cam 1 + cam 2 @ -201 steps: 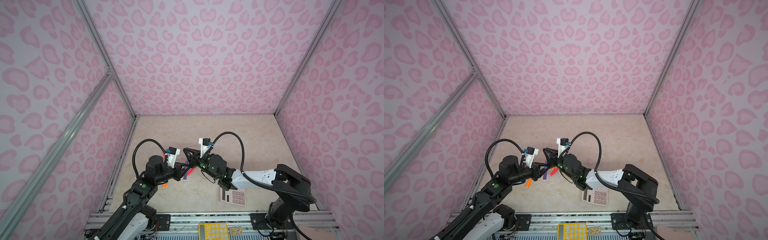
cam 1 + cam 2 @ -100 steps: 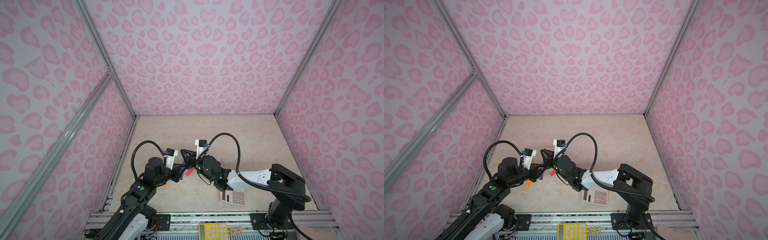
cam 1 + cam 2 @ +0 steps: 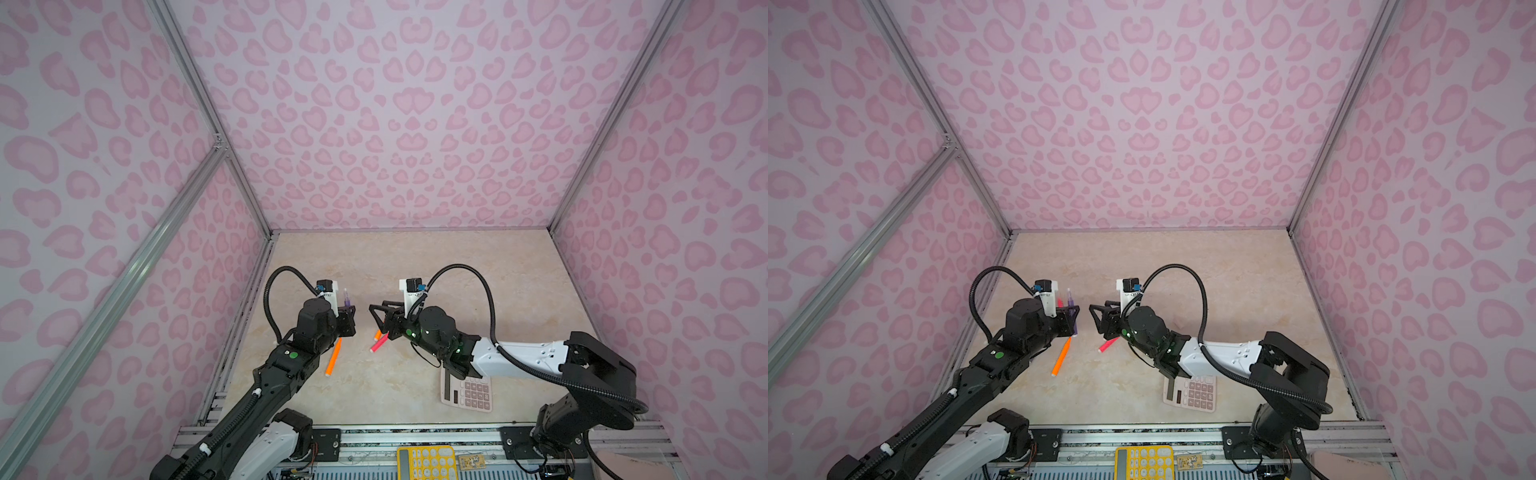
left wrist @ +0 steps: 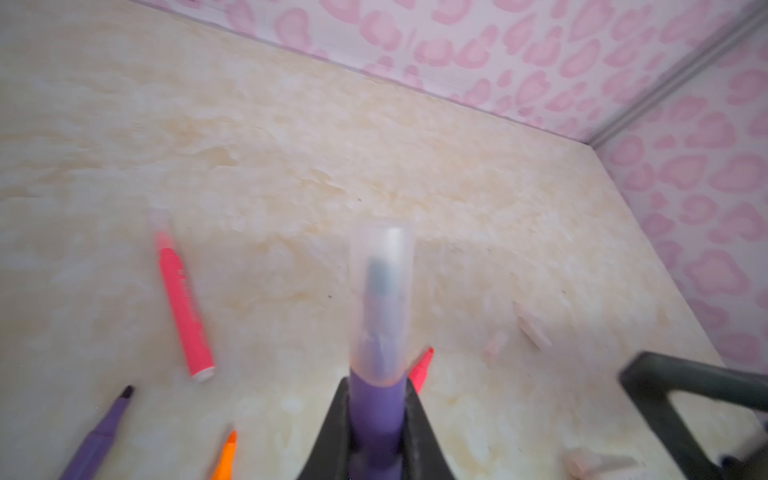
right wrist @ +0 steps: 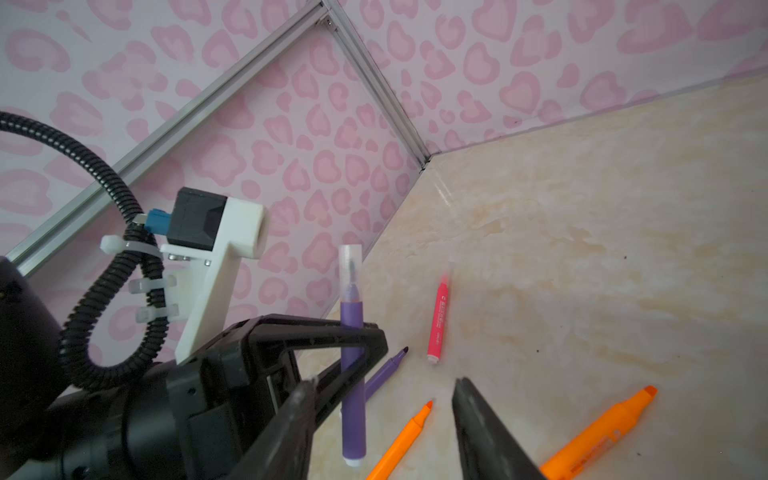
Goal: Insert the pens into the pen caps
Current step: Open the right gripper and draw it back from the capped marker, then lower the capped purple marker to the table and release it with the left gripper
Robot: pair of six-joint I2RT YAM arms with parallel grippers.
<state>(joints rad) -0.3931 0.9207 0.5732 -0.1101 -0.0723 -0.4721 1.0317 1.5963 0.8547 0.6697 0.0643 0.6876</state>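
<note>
Left gripper [image 4: 376,419] clamps the purple pen [image 5: 353,415] mid-barrel; probably light, stiff, slick; right gripper [image 5: 384,386] beside it, fingers apart.

In the left wrist view the held purple pen [image 4: 376,399] and its cap [image 4: 382,266] are smeared, and loose caps [image 4: 534,332] are too faint to count. In a top view the right arm [image 3: 519,357] hides part of the calculator [image 3: 469,395], at 5 o'clock from the pink pen [image 3: 379,344].

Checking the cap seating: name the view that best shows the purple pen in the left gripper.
The right wrist view: the purple pen shows whole and sharp, clear cap over its tip, clamped by the left gripper. The left wrist view shows it blurred, foreshortened; both top views, tiny.
</note>
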